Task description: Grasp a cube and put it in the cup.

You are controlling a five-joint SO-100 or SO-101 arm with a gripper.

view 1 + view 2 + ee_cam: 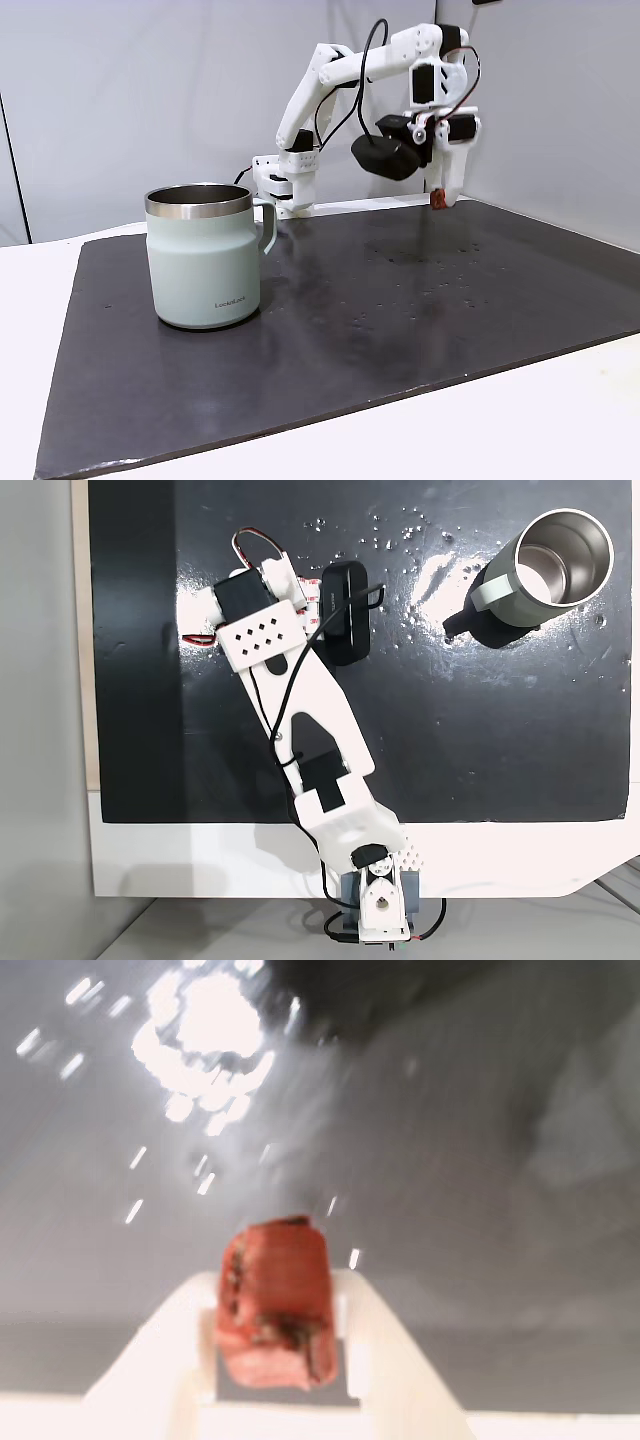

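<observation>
A white robot arm (345, 70) reaches over a dark mat (400, 310) on a white table (560, 420). Its claw (275, 1330) is clenched on the cube (275, 1305), a small reddish-brown block with rounded edges and dark scuffs on its lower face, seen close in the wrist view between two white fingers (170, 1345). In a fixed view from the side, the cube (438, 200) hangs at the claw's tip (440, 198), raised just above the mat near its far right part.

The cup (204, 256), a large pale mint-green mug with a steel rim, a side handle and small dark lettering near its base, stands upright on the mat's left part in that view, well apart from the claw. From above, the cup (545, 570) sits at the upper right, its steel inside showing no block.

So the grasp looks done. Carrying the cube across to the cup and letting it go inside is left.
</observation>
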